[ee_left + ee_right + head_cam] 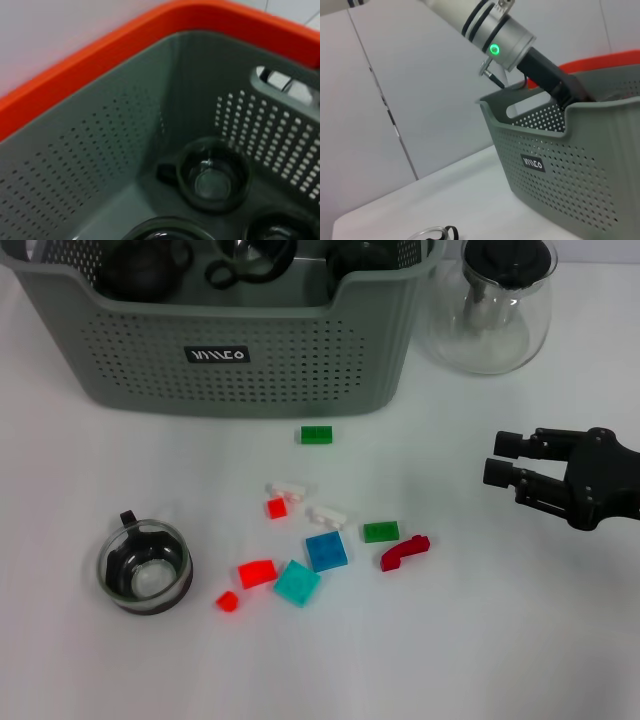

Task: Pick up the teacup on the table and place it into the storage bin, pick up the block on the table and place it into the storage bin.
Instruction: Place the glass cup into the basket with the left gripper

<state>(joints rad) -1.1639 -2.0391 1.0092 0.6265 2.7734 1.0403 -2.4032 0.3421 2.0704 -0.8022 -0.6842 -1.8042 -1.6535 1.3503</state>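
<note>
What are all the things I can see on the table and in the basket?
storage bin: one, grey-green, back of table
cups in the bin: at least three, dark, on its floor
teacup: one, clear with black handle, front left
glass pot: one, clear, black lid, beside the bin
blocks: about eleven, green, red, white, blue, teal, table middle
left gripper: reaching into the bin, fingers hidden
right gripper: black, above table at right, fingers open

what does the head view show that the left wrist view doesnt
The head view, unlike the left wrist view, shows the glass teacup with a black handle on the white table, scattered small plastic blocks such as the blue square one, the clear glass pot and the right gripper. The left wrist view, unlike the head view, shows the orange rim behind the bin. Both show the grey-green perforated storage bin with dark cups inside.
</note>
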